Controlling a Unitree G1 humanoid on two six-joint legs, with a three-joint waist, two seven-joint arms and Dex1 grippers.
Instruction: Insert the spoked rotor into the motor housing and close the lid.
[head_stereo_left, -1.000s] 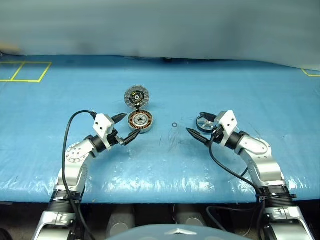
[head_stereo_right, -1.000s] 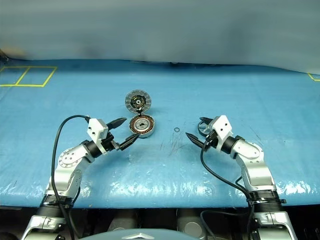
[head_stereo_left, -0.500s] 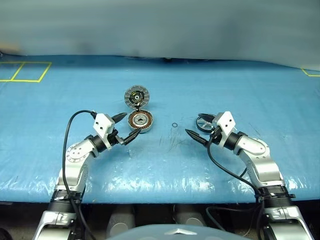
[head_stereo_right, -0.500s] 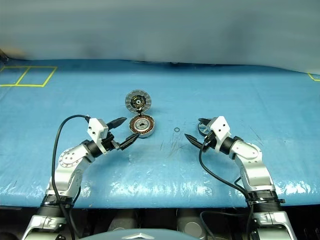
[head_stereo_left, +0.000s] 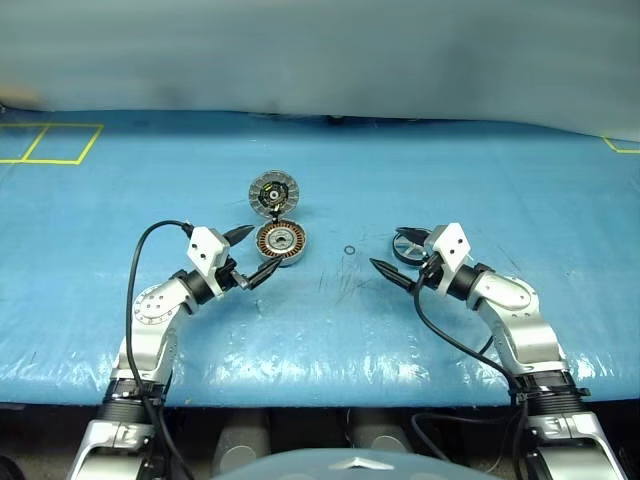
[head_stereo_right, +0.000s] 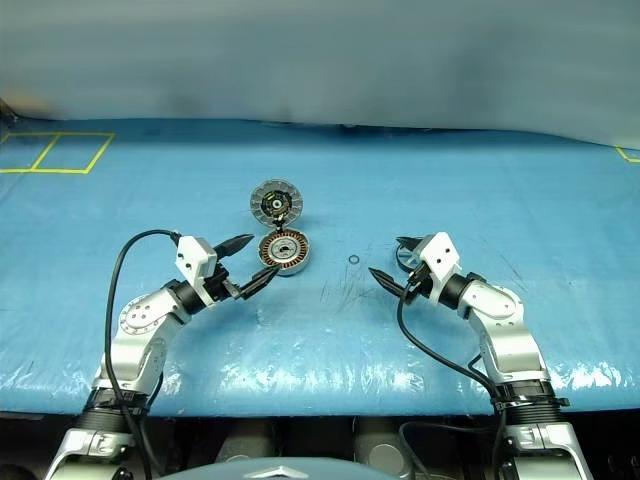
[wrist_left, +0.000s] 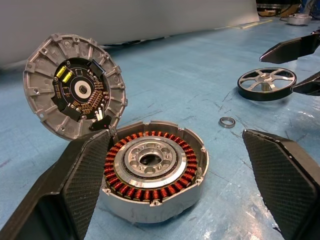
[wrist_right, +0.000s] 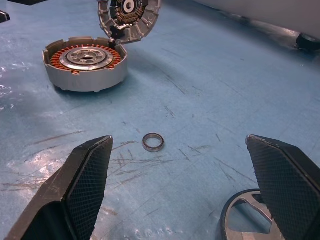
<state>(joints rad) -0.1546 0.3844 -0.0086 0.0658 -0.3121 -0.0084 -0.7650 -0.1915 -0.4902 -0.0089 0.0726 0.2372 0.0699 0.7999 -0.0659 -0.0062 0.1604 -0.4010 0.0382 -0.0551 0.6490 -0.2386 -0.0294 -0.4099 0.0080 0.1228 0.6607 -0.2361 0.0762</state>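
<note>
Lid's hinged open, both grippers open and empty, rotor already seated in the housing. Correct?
Not quite. The spoked rotor is not in the motor housing: it lies on the blue mat by the right gripper, and the left wrist view shows bare copper windings inside the housing. The rest holds: the lid stands open, and the left gripper and right gripper are open and empty.

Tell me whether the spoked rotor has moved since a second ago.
No. The spoked rotor lies on the blue mat at the same spot right of the small ring as before, untouched between the right gripper's open fingers.
</note>
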